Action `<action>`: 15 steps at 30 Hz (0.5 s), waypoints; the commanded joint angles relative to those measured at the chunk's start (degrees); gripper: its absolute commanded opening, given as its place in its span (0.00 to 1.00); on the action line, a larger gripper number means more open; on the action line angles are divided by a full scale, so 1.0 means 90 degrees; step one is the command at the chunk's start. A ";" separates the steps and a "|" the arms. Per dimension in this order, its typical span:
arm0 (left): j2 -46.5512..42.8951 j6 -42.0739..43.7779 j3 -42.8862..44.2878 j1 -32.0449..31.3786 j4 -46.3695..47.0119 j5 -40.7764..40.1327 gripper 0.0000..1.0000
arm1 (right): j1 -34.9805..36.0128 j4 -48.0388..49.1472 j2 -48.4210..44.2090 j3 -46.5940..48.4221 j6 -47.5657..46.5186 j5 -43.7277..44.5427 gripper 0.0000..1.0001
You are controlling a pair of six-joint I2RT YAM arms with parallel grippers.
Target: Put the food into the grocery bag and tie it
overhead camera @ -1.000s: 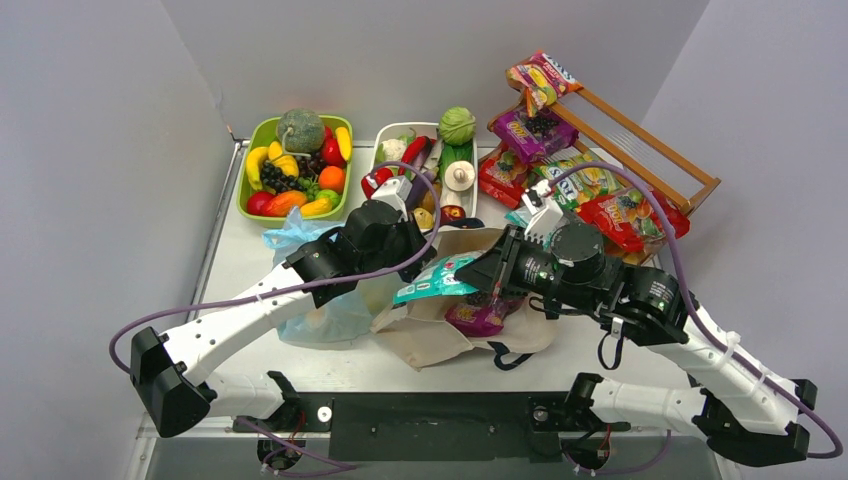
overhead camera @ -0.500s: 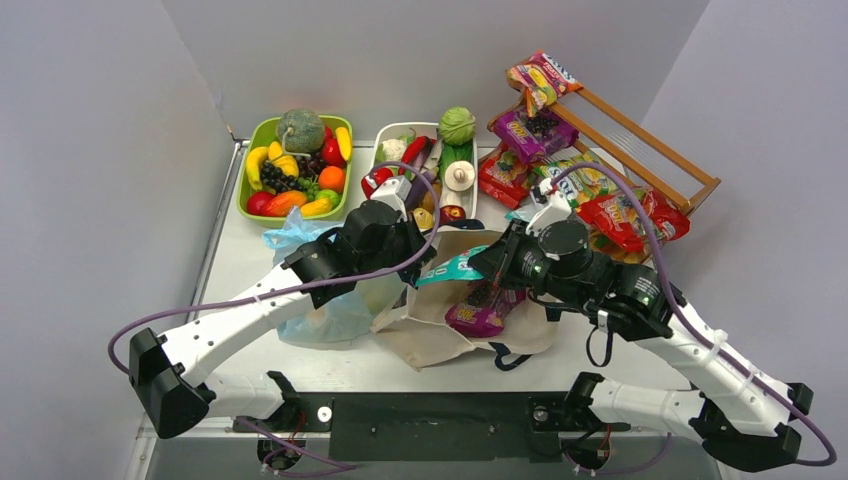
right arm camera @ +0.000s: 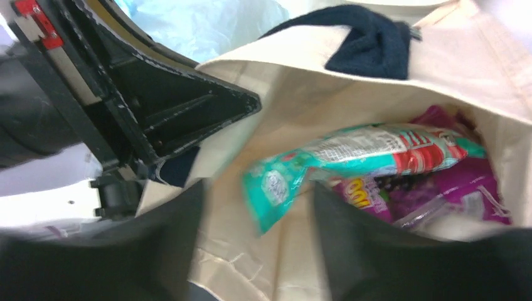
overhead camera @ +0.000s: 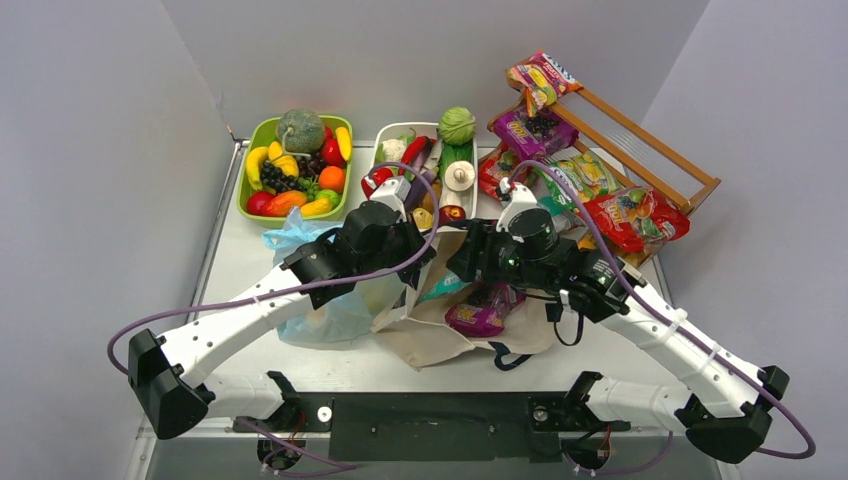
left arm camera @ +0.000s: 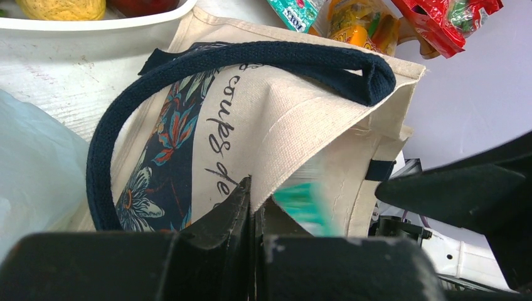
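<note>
My left gripper (left arm camera: 254, 194) is shut on the rim of a beige canvas tote (left arm camera: 295, 119) with dark straps, holding its mouth up. My right gripper (right arm camera: 258, 188) hangs open over that mouth, nothing between its fingers. Just below it a teal snack packet (right arm camera: 370, 150) lies loose inside the tote on a purple packet (right arm camera: 439, 188). In the top view the two grippers (overhead camera: 420, 262) (overhead camera: 462, 262) meet above the tote (overhead camera: 430, 335). The light-blue plastic grocery bag (overhead camera: 325, 315) lies crumpled left of the tote, under my left arm.
A green tray (overhead camera: 246, 200) of toy fruit and a white tray (overhead camera: 380, 140) of toy vegetables stand at the back. A wooden rack (overhead camera: 690, 185) with several snack packets (overhead camera: 620, 215) is at the back right. Walls close in both sides.
My right gripper came down over the tote's mouth and opened. The teal packet it held now lies in the tote. My left gripper has stayed put.
</note>
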 commanded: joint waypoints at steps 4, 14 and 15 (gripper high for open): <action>-0.0324 0.0021 -0.0042 0.0034 0.0266 -0.0048 0.00 | 0.0194 0.0153 -0.0333 -0.0205 -0.0375 0.0162 0.85; -0.0289 0.0007 -0.0128 0.0087 0.0389 0.0040 0.00 | 0.0182 -0.2302 -0.2211 -0.0833 0.1723 0.3022 0.83; -0.0292 0.0007 -0.0135 0.0092 0.0393 0.0037 0.00 | 0.0185 -0.2438 -0.2363 -0.0944 0.2108 0.3101 0.82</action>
